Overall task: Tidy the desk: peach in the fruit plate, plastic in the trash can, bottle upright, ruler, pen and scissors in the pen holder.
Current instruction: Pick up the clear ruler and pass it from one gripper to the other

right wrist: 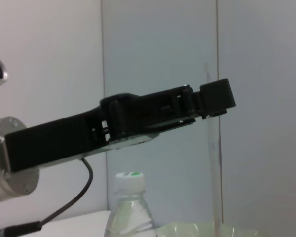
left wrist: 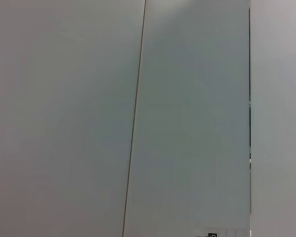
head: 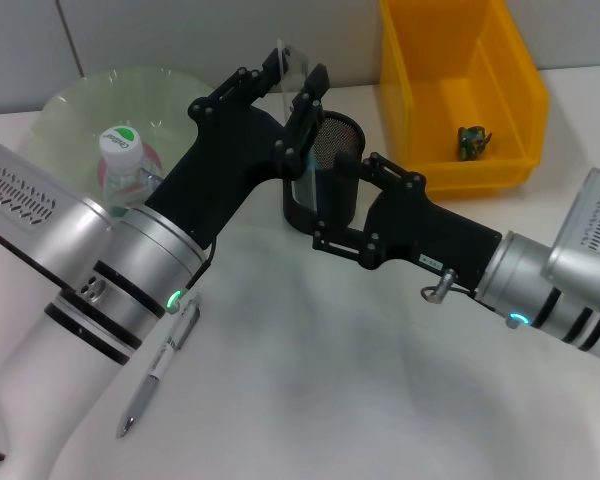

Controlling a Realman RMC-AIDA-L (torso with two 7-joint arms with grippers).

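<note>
My left gripper (head: 283, 82) is shut on a clear ruler (head: 284, 62) and holds it upright over the black mesh pen holder (head: 332, 150). The ruler's lower end is by my right gripper's open fingers. My right gripper (head: 332, 205) is open in front of the pen holder, above the table. The right wrist view shows the left gripper's fingers (right wrist: 214, 98) on the ruler (right wrist: 212, 163). A bottle (head: 123, 165) with a green cap stands upright by the pale green fruit plate (head: 75, 110). A pen (head: 162, 362) lies on the table at the front left. Peach and scissors are out of view.
A yellow bin (head: 510, 70) stands at the back right with a small green item (head: 472, 141) in it. The bottle (right wrist: 130, 210) and plate rim (right wrist: 197, 230) show in the right wrist view. The left wrist view shows wall and part of the clear ruler.
</note>
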